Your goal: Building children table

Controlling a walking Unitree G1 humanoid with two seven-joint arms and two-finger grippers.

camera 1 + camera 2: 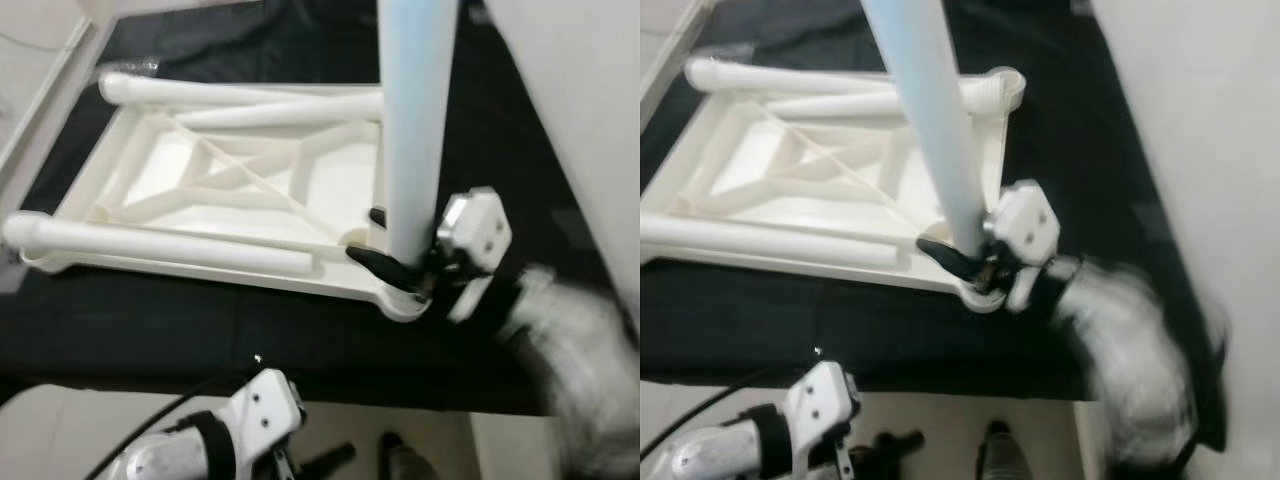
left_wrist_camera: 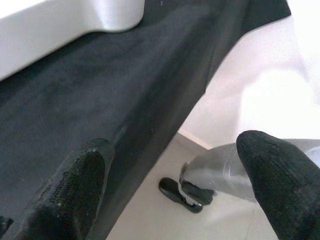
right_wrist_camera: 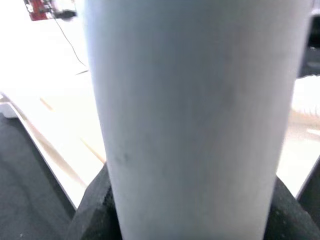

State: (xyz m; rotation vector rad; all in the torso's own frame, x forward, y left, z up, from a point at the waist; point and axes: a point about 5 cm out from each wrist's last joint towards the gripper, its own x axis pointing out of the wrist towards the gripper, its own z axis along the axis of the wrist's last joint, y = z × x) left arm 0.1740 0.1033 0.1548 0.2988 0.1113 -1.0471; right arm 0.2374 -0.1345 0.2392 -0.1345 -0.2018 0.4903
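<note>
Seating a leg into its corner socket looks like the step in hand. Black cloth [image 1: 250,340] covers the surface, its near edge dropping to a pale floor [image 2: 165,220]. On the cloth lies the white tabletop [image 1: 240,170], upside down, ribbed underside up, long axis running left to right. Two loose legs lie on it: one [image 1: 160,243] along the near edge, one [image 1: 240,95] along the far edge, with a third pale tube [image 1: 280,113] beside the far one. A fourth leg [image 1: 415,130] stands upright, foot at the tabletop's near right corner, where a round socket bulges out; whether it is fully home I cannot tell, the joint being hidden by the jaws. Right gripper [image 1: 400,268] is at the base of that leg, jaws clenched around it; the right wrist view confirms black fingers [image 3: 95,205] on either side of the tube. Right forearm is motion-blurred. Left gripper [image 2: 180,185] hangs low by the cloth's near edge, jaws released and holding nothing. Next move, as I judge: press the upright leg straight down, keeping it plumb, until it seats, then let go and fetch a loose leg for another corner.
</note>
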